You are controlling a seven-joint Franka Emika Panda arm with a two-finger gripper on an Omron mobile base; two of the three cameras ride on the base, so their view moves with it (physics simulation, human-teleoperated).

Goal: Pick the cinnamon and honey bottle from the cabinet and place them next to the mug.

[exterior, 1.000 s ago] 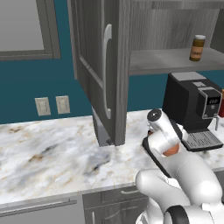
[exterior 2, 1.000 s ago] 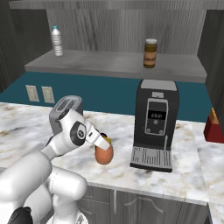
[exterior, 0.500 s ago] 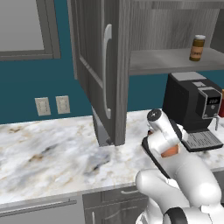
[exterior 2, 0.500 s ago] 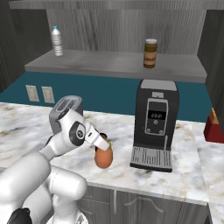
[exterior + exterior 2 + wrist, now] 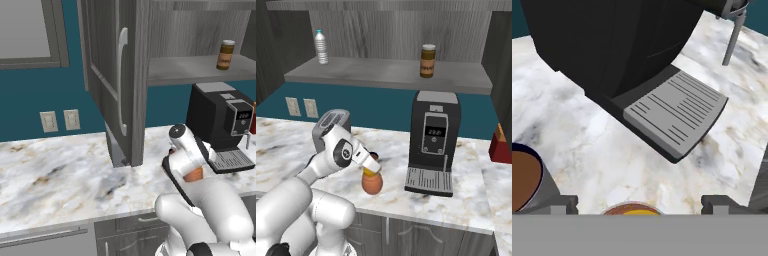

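The honey bottle (image 5: pixel 372 182), a squat orange jar with a yellow lid, stands on the marble counter (image 5: pixel 466 200) left of the coffee machine. My gripper (image 5: pixel 371 170) hangs just above it, open, one finger on each side of the lid and clear of it. In the hand view the lid (image 5: pixel 632 209) shows between my gripper's (image 5: pixel 639 202) spread fingers. The mug (image 5: pixel 524 180), brown inside, sits close beside it at the left. The cinnamon (image 5: pixel 427 61) (image 5: pixel 225 55) stands on the shelf of the cabinet (image 5: pixel 117 75), whose door hangs open.
A black coffee machine (image 5: pixel 433 140) with a grey drip tray (image 5: pixel 677 110) stands right of the jar. A water bottle (image 5: pixel 320 46) is on the shelf's left end. A red box (image 5: pixel 501 145) sits at the counter's far right. The open cabinet door overhangs the counter.
The gripper's jaws have spread wide and let go of the honey bottle, which now stands on the counter. The arm has barely moved.
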